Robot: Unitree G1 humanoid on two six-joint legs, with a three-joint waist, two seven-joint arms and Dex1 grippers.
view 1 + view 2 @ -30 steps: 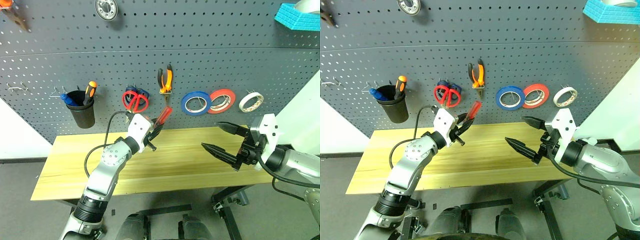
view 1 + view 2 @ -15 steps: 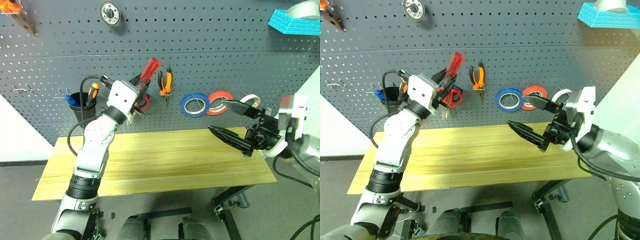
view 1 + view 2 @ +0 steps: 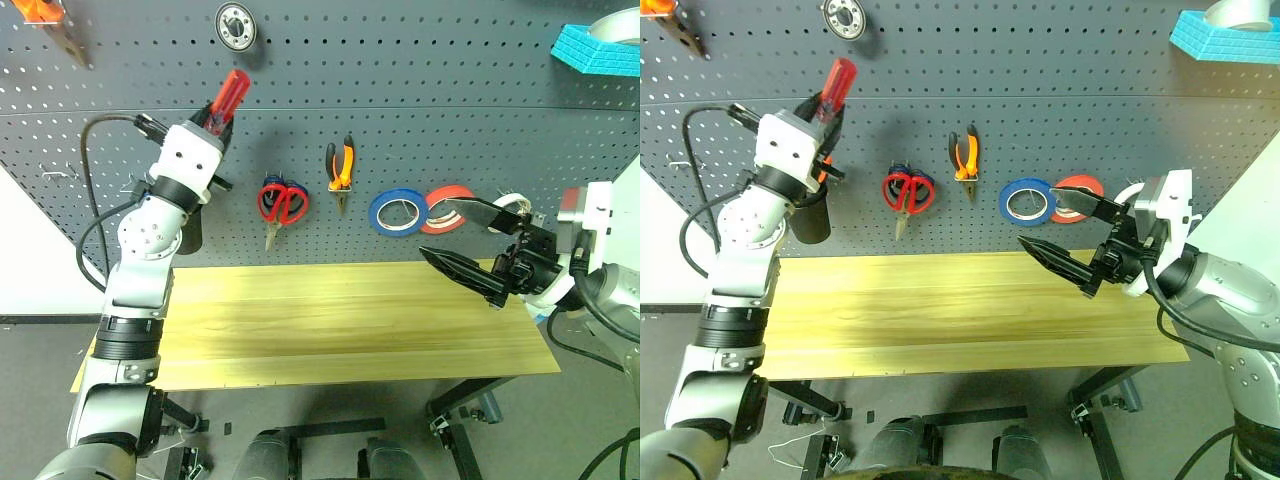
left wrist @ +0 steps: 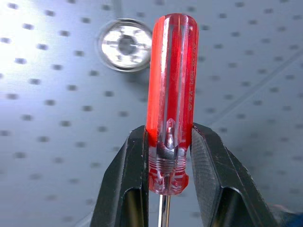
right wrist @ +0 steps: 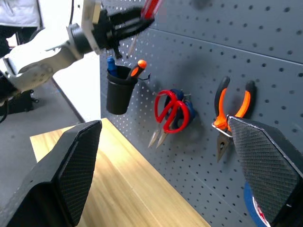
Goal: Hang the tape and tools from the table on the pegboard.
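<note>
My left gripper (image 3: 214, 121) is shut on the thin red-handled screwdriver (image 3: 229, 92), raised close to the dark pegboard (image 3: 450, 100) above a black cup (image 3: 810, 218). The left wrist view shows both fingers (image 4: 135, 179) clamping the handle's base (image 4: 170, 94), handle pointing up. Red-handled scissors (image 3: 283, 203), orange-and-black pliers (image 3: 339, 168) and the cream tape (image 3: 512, 202) hang on the board. My right gripper (image 3: 437, 232) stands open and empty over the table's (image 3: 330, 320) right part, in front of the tape rolls.
A blue roll (image 3: 398, 212) and a red-orange roll (image 3: 447, 205) hang beside the cream tape. The cup (image 5: 118, 92) holds blue and orange screwdrivers. A round metal part (image 3: 236, 25) hangs high on the board, and a blue shelf piece (image 3: 590, 45) sits top right.
My left gripper has carried the screwdriver up and to the left, from over the table to the board above the cup, with the handle turned upward. The right gripper rose slightly and stayed open.
</note>
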